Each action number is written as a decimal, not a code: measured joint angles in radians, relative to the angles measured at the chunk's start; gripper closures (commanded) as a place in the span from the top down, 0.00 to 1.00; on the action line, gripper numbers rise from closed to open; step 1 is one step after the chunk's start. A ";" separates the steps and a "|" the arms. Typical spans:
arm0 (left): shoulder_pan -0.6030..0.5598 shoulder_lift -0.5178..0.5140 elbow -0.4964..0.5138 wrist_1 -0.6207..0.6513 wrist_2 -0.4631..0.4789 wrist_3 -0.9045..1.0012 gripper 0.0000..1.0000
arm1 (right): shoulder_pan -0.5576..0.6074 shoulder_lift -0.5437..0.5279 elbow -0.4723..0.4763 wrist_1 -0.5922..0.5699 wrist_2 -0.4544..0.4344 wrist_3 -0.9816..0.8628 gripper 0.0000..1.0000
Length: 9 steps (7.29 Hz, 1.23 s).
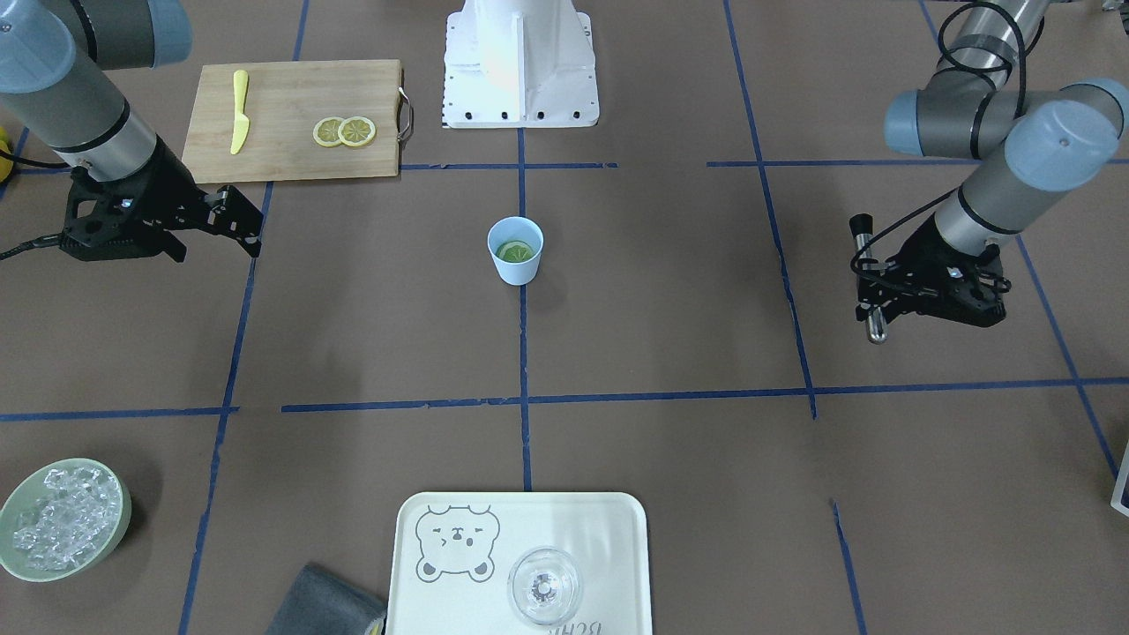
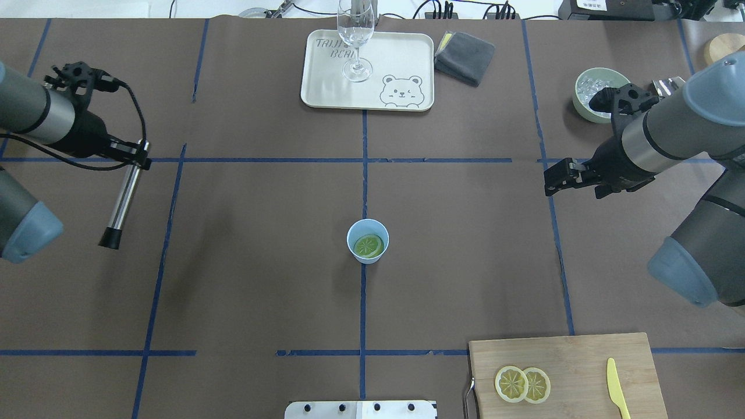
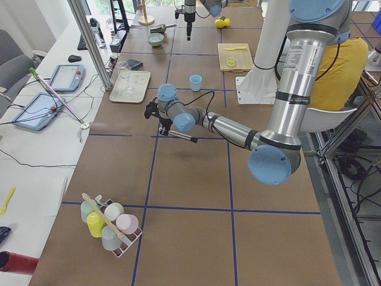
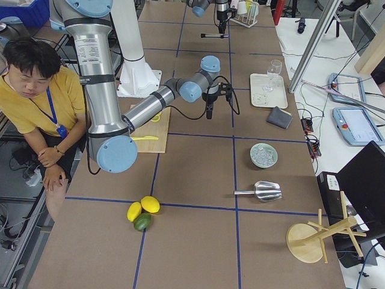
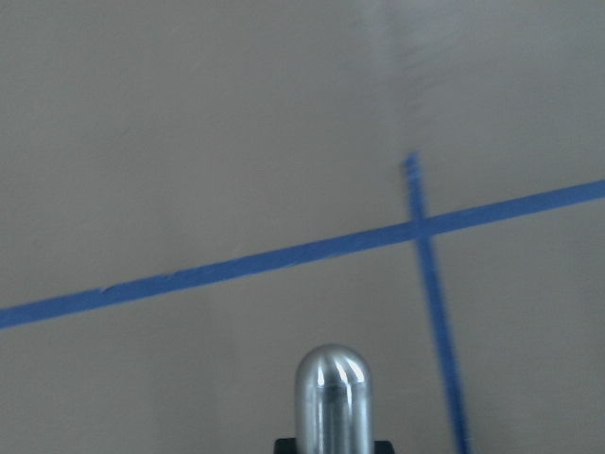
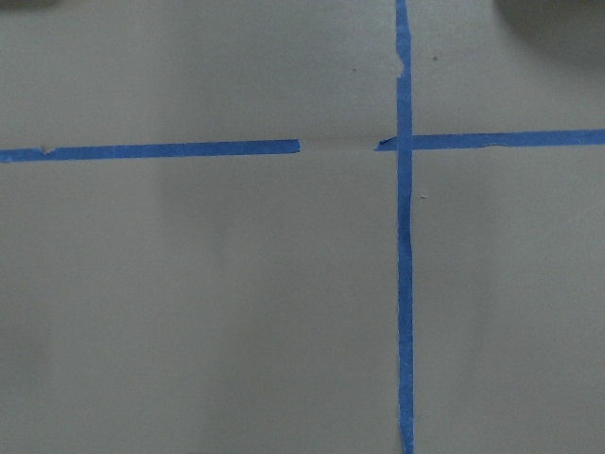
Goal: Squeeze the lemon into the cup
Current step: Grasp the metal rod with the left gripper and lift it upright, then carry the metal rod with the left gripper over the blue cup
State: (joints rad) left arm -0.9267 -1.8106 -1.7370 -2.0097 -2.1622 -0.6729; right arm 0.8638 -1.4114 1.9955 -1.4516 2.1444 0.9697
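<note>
The light blue cup [image 1: 516,272] stands upright at the middle of the table, on the blue centre line; it also shows in the overhead view [image 2: 354,233]. The lemon [image 1: 515,251] lies inside it, cut face up [image 2: 369,245]. My left gripper [image 1: 871,284] hovers far to the side, shut on a silver metal rod with a black tip [image 2: 122,201], whose round end shows in the left wrist view [image 5: 333,397]. My right gripper [image 1: 242,220] hangs over bare table on the other side [image 2: 550,181], open and empty.
A wooden cutting board [image 1: 291,88] near my base holds two overlapping lemon slices [image 1: 344,131] and a yellow knife [image 1: 239,110]. A white bear tray [image 1: 609,538] with a clear glass [image 1: 544,586], a grey cloth [image 1: 326,604] and a green ice bowl [image 1: 11,504] line the far edge.
</note>
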 measured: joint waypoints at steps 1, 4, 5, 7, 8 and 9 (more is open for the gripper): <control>0.067 -0.058 -0.032 0.010 0.048 -0.001 0.00 | 0.010 -0.002 -0.001 0.001 0.001 -0.003 1.00; 0.192 -0.259 -0.071 -0.011 0.201 -0.079 0.00 | 0.039 -0.007 -0.012 0.002 0.004 -0.010 1.00; 0.204 -0.290 -0.083 -0.088 0.298 -0.105 0.00 | 0.043 -0.009 -0.015 0.002 0.005 -0.010 1.00; 0.269 -0.301 -0.089 -0.300 0.533 -0.140 0.00 | 0.048 -0.015 -0.018 0.002 0.009 -0.008 1.00; 0.328 -0.299 -0.079 -0.413 0.689 -0.142 0.00 | 0.049 -0.019 -0.020 0.002 0.020 -0.007 1.00; 0.417 -0.297 -0.057 -0.522 0.881 -0.141 0.00 | 0.051 -0.023 -0.020 0.002 0.031 -0.007 1.00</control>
State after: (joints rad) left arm -0.5093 -2.1075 -1.7943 -2.5319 -1.2810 -0.8141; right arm 0.9146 -1.4341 1.9751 -1.4496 2.1757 0.9631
